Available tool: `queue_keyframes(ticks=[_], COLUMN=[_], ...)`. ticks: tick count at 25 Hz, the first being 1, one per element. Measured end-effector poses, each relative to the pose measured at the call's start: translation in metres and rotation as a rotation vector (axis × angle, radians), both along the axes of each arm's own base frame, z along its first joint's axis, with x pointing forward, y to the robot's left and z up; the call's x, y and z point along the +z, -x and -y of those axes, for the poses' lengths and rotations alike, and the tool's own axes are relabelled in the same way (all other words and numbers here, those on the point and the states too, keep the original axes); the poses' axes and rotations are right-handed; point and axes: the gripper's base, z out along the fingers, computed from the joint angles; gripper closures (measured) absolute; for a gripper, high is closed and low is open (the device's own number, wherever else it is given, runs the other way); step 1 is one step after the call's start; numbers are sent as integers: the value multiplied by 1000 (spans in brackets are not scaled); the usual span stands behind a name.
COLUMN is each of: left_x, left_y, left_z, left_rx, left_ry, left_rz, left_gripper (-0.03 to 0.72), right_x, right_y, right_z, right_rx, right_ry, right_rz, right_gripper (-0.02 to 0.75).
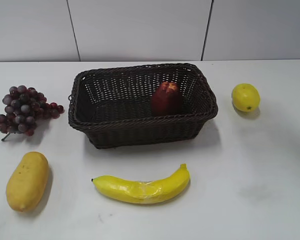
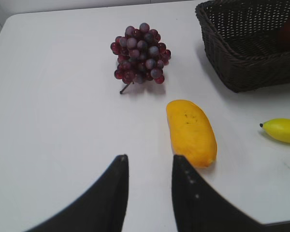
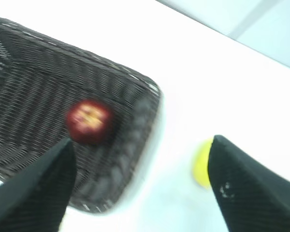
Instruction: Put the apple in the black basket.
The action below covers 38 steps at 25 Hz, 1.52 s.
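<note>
The dark red apple (image 1: 165,98) lies inside the black basket (image 1: 140,126), towards its right end, on the white table. It also shows in the right wrist view (image 3: 88,121), blurred, inside the basket (image 3: 135,145). My right gripper (image 3: 140,145) is open and empty, high over the basket's right end and the table beside it. My left gripper (image 2: 147,164) is open and empty above the bare table, next to the mango; the basket's corner (image 2: 241,72) shows at its upper right. Neither gripper shows in the exterior view.
A bunch of purple grapes (image 1: 22,109) lies left of the basket, a yellow-orange mango (image 1: 27,181) at the front left, a banana (image 1: 142,187) in front of the basket, a lemon (image 1: 245,97) to its right. A wall stands behind the table.
</note>
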Motion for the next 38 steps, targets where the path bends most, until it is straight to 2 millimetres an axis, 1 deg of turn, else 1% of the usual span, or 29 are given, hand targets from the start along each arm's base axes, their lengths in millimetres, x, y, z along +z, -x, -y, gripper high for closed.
queue_keyframes(ticks=[1, 2, 4, 6, 7, 11, 13, 14, 17, 21, 23, 26, 28, 30, 32, 38], left_x=[0, 0, 0, 0, 0, 0, 0, 0, 0, 0, 0, 0, 0, 0, 0, 0], left_y=[0, 0, 0, 0, 0, 0, 0, 0, 0, 0, 0, 0, 0, 0, 0, 0], left_z=[0, 0, 0, 0, 0, 0, 0, 0, 0, 0, 0, 0, 0, 0, 0, 0], left_rx=[0, 0, 0, 0, 0, 0, 0, 0, 0, 0, 0, 0, 0, 0, 0, 0], left_ry=[0, 0, 0, 0, 0, 0, 0, 0, 0, 0, 0, 0, 0, 0, 0, 0], left_rz=[0, 0, 0, 0, 0, 0, 0, 0, 0, 0, 0, 0, 0, 0, 0, 0], left_gripper=[454, 454, 454, 454, 454, 454, 454, 454, 454, 451, 451, 451, 452, 452, 452, 452], right_x=[5, 12, 20, 23, 26, 7, -9, -13, -41, -67, -75, -85, -96, -106, -114, -117], right_y=[7, 17, 41, 74, 93, 162, 199, 218, 265, 320, 341, 364, 372, 374, 372, 370], right_z=[14, 28, 51, 67, 71, 82, 89, 92, 101, 111, 115, 121, 123, 123, 122, 122], right_rx=[-40, -82, -144, -187, -196, -210, -210, -209, -210, -209, -208, -207, -207, -208, -208, -208], right_ry=[5, 13, 29, 27, 21, -27, -49, -61, -81, -117, -138, -160, -166, -166, -162, -162], right_rz=[2, 10, 16, 8, 18, 32, 53, 86, 139, 241, 308, 406, 436, 434, 420, 421], right_gripper=[114, 120, 130, 137, 139, 144, 143, 143, 143, 143, 143, 145, 145, 145, 145, 145])
